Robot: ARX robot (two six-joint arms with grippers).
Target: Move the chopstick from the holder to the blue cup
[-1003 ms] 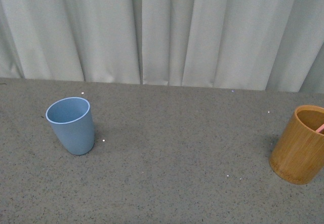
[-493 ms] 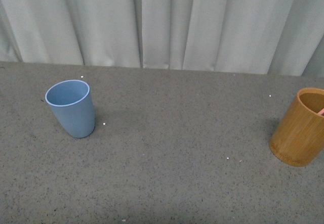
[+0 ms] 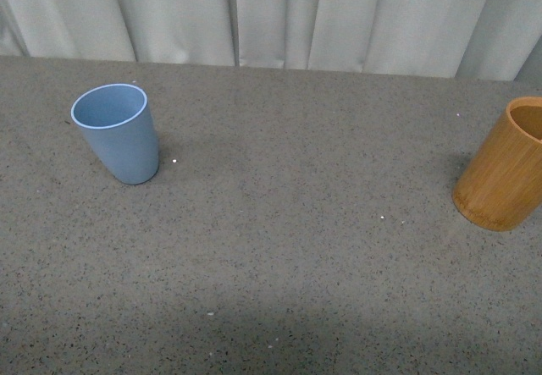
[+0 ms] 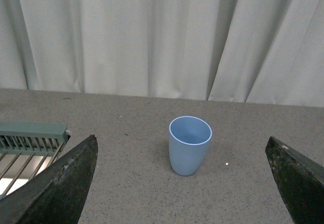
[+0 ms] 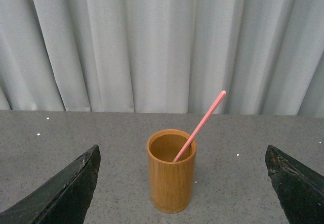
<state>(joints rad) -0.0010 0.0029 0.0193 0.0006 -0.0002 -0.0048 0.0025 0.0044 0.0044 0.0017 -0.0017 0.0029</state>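
Closest to you, in the left wrist view, the left fingers [image 4: 61,183] are showing as two dark, rough-surfaced wedges, spread wide with nothing between them. In the right wrist view the right fingers [image 5: 66,188] are standing spread just as wide, also gripping nothing. Beneath them, the worktop [image 3: 296,265] is lying flat, a grey, finely speckled, grainy surface with a few tiny white flecks scattered on it. In the front view the blue cup [image 3: 116,134] is standing upright on the left side. It is a smooth, matte tumbler tapering toward its base, with a thin paler rim and an open mouth. The holder [image 3: 504,168] is standing well apart from it at the far right, partly cut off by the frame edge; it is a straight-sided cylinder of warm, faintly grained bamboo. In the right wrist view the chopstick [image 5: 200,125], a slim, straight pink stick, is sitting inside that holder, leaning against its rim with its upper end rising well above it. In the left wrist view, a pale green slatted rack [image 4: 28,140] is resting on the worktop, off to one side of the cup. Farthest back, a pale grey curtain [image 3: 339,11] is hanging in soft vertical folds.
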